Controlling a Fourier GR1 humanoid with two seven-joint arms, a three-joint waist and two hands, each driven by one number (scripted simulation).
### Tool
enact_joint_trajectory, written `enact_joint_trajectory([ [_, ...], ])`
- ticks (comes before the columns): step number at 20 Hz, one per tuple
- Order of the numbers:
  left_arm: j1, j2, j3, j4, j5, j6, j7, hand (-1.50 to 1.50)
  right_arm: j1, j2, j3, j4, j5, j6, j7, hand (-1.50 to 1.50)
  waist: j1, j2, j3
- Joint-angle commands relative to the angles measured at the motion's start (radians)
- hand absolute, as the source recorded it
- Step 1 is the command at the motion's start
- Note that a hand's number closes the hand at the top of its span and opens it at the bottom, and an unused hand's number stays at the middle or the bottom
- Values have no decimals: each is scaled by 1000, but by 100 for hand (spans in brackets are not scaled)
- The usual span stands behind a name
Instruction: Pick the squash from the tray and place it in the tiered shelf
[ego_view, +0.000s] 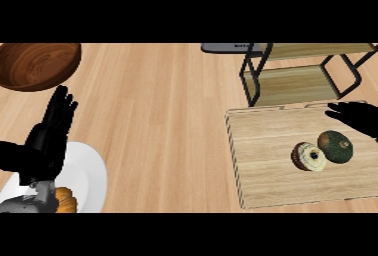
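the right hand (357, 119) hovers over the far right corner of the tray (258, 165), fingers relaxed and grasping nothing, though partly cut by the edge; the squash (336, 146) lies on the tray just nearer than that hand, touching a doughnut (308, 156) on its left; the tiered shelf (291, 82) stands just beyond the hand; the left hand (50, 131) rests released, fingers up, over a white plate (88, 170) on the surface (162, 115).
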Motion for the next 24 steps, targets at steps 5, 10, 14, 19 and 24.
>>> enact_joint_trajectory([
  [5,-2,-1,74,27,26,-91,3,0,-59,29,-8,172,117,-39,-126,-150,2,1,0],
  [10,-1,-41,87,56,-3,-91,-51,0,-90,139,31,300,204,-154,-147,-150,4,1,0],
  [14,-5,-106,55,72,-80,-50,-57,0,-84,146,-10,271,212,-126,-180,-150,-1,0,0],
  [19,23,-52,100,-61,-50,-116,48,0,-144,167,-14,334,236,-102,-217,-150,2,-1,0],
  [24,52,-76,135,24,-44,-159,-60,0,-41,236,-1,335,296,-201,-209,-150,-2,-1,0],
])
